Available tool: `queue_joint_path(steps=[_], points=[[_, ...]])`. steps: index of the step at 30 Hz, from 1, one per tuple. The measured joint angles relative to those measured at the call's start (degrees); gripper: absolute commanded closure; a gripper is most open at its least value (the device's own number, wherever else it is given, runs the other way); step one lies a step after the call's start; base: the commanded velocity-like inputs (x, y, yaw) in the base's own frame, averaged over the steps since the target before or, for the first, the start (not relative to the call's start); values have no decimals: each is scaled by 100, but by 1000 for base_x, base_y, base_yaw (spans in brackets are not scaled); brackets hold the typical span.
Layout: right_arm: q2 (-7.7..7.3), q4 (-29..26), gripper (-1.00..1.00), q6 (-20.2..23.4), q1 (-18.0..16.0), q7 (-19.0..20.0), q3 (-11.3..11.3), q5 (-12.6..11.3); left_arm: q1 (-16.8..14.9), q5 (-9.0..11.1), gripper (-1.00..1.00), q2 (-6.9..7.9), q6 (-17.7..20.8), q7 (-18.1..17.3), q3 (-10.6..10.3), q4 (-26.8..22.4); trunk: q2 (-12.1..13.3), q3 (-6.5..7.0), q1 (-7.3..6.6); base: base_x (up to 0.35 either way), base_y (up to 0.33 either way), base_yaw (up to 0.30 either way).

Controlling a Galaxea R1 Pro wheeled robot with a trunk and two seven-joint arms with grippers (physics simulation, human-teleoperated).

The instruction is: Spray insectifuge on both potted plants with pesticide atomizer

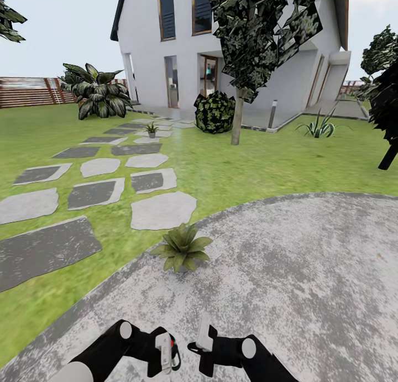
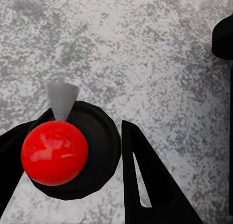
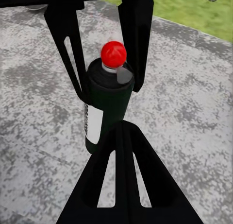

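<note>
Standing upright between the left gripper's (image 2: 73, 185) black fingers, the pesticide atomizer (image 2: 55, 152) is clamped over the round grey paved patch (image 1: 309, 271). Just beside it, the right gripper (image 3: 121, 131) has narrowed jaws, holding nothing I can make out. One potted plant (image 1: 182, 248) sits at the patch's edge ahead.

Head high; wrists close over paving (image 1: 309, 271)

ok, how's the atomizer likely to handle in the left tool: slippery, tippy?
Probably stiff: the atomizer looks like a hard, slim bottle. Its round, smooth body could twist or slip in the left tool, which grips it from two sides. Set down on the paving, tall and narrow as it is, it would likely tip and roll.
</note>
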Motion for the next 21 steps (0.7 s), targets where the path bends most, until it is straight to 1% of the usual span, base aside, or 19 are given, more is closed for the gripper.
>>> queue_joint_path(steps=[6,9,12,16,21], points=[[-3,4,100,0,-1,-1,0,4,-1,7,100,-29,-15,-18,-26,0,0,0,0,0,0,0],[-4,1,100,0,-2,-1,-6,5,-1,8,100,-53,-20,-32,-143,0,0,0,0,0,0,0],[-4,1,100,0,-1,-6,-8,5,-1,7,100,-66,-115,-38,-236,1,0,0,0,0,0,0],[-4,0,100,0,0,-10,-9,5,-1,9,100,-76,-194,-47,-267,1,0,0,0,0,0,0],[-4,0,100,0,-2,-9,-9,5,-1,10,100,-117,-206,-50,-271,8,0,0,0,0,0,0]])
